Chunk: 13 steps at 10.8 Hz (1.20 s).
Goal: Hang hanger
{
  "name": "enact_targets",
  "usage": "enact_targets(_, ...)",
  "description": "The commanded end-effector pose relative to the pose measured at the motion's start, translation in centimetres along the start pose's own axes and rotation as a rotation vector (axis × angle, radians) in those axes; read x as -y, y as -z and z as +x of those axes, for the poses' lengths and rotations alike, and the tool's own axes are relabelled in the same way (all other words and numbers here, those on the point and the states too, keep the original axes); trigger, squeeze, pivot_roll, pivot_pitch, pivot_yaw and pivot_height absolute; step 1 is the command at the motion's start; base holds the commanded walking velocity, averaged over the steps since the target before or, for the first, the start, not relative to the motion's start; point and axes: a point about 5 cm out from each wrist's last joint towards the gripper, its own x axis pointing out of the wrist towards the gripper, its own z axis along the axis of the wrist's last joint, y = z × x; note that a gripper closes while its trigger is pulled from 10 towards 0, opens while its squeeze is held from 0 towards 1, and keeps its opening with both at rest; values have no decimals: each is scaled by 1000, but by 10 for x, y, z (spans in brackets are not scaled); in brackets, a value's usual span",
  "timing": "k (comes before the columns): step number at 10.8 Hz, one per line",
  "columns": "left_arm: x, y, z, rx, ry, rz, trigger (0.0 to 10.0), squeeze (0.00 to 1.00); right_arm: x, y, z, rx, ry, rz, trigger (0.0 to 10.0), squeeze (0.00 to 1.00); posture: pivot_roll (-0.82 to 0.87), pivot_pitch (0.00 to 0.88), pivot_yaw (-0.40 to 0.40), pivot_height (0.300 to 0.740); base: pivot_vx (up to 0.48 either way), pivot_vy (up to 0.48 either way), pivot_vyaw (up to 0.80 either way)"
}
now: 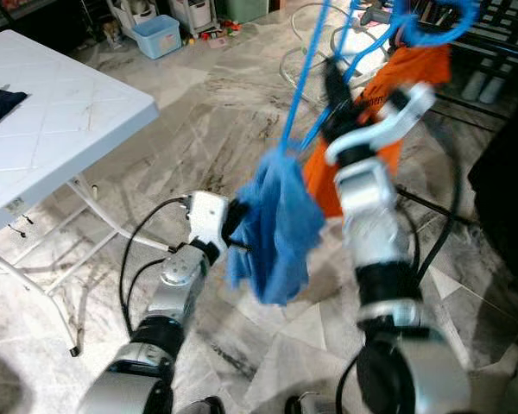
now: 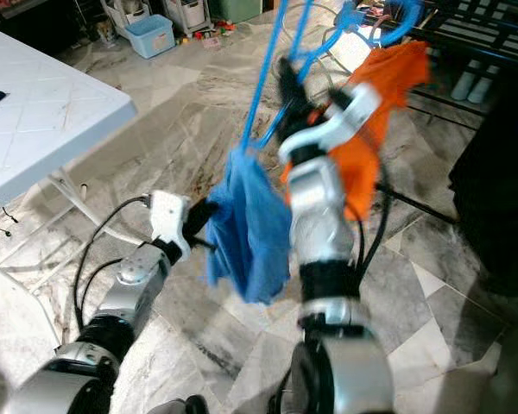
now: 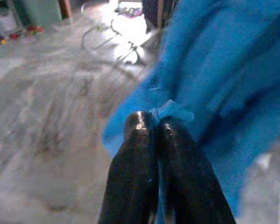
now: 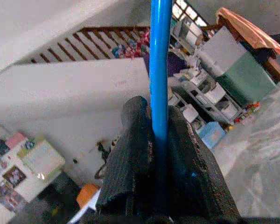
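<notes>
No text, labels, brands or nos. are showing legibly in any view, except part of a word on the orange cloth. Small items w/ possible print are sitting on the far shelves, but they're coming out too blurred & tiny to read.

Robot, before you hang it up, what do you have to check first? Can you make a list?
1. Right gripper shut on the blue hanger: ok.
2. Left gripper pinching the blue cloth: ok.
3. Cloth on the hanger, off the floor: ok.
4. Hanger's hook near the dark rack: cannot tell, blurred.
5. Orange cloth out of the way: cannot tell.
</notes>
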Motion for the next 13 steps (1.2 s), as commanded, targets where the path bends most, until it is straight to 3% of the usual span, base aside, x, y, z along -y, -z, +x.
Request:
enact_targets(1,-4,3,-4,-13,-12,72,10000,1000,-12,-6,3,20,-57,-21,10000,0,-273,149,27,740,0,0,0)
enact_targets(4,-17,-12,-8,103,-32,241,10000,1000,-13,-7,1,8,-74,-40,10000,0,-289,161,26,740,0,0,0)
enact_targets(5,-21,-16,-10,134,-32,249,10000,1000,-13,-7,1,-4,-90,-72,10000,0,-288,165,25,740,0,0,0)
enact_targets(7,-27,-34,-14,284,24,65,10000,1000,-13,-2,4,-45,-121,-141,10000,0,-276,187,19,740,0,0,0)
enact_targets(8,-21,-39,-13,318,67,3,10000,1000,-14,1,4,-58,-129,-153,10000,0,-273,192,19,740,0,0,0)
enact_targets(9,-19,-40,-12,327,78,-6,10000,1000,-15,1,4,-61,-131,-154,10000,0,-272,193,19,740,0,0,0)
enact_targets(11,16,-42,-3,374,161,-80,10000,1000,-28,5,12,-65,-167,-119,10000,0,-285,201,8,740,0,0,0)
enact_targets(12,22,-43,-2,382,187,-89,10000,1000,-30,5,13,-67,-184,-128,10000,0,-290,199,6,740,0,0,0)
enact_targets(13,38,-45,0,400,260,-115,10000,1000,-36,3,19,-63,-214,-133,10000,0,-293,193,5,740,0,0,0)
